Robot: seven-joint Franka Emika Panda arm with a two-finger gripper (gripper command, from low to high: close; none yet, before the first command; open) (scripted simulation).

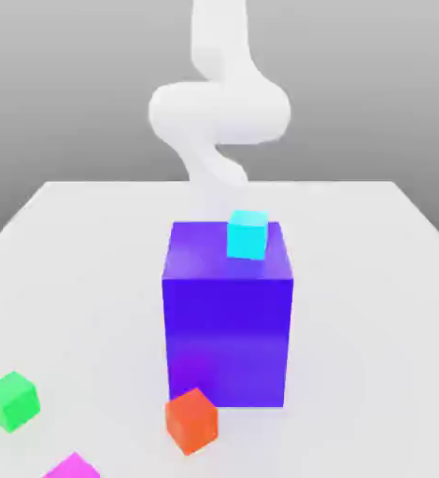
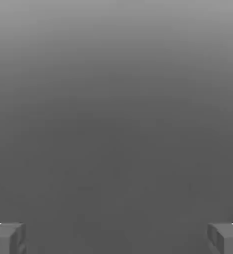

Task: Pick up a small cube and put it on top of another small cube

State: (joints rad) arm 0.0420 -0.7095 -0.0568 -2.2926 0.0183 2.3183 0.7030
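In the exterior view, going left to right, a small green cube (image 1: 11,400) sits on the pale bench (image 1: 74,271) in the lower left of the frame. Just to its right and lower, cut off by the bottom edge, is a magenta cube (image 1: 72,466), near the green one but apart from it. Next comes a small orange-red cube (image 1: 191,420), turned so that one corner faces the camera; it stands just in front of the lower left corner of a large blue-violet block (image 1: 228,327), and whether the two touch cannot be told. The block fills the middle of the frame and is far taller than any of the small cubes. A small cyan cube (image 1: 247,234) appears at the block's top, right of centre — it rests on the top face. Above it, in the upper middle of the frame, the white arm (image 1: 219,107) curves down from the top edge and disappears behind the block.

In the hand view, the gripper (image 2: 116,238) stands wide: one grey fingertip (image 2: 7,238) sits in the lower left corner and the other in the lower right corner, with nothing between them — only a plain grey surface ahead.
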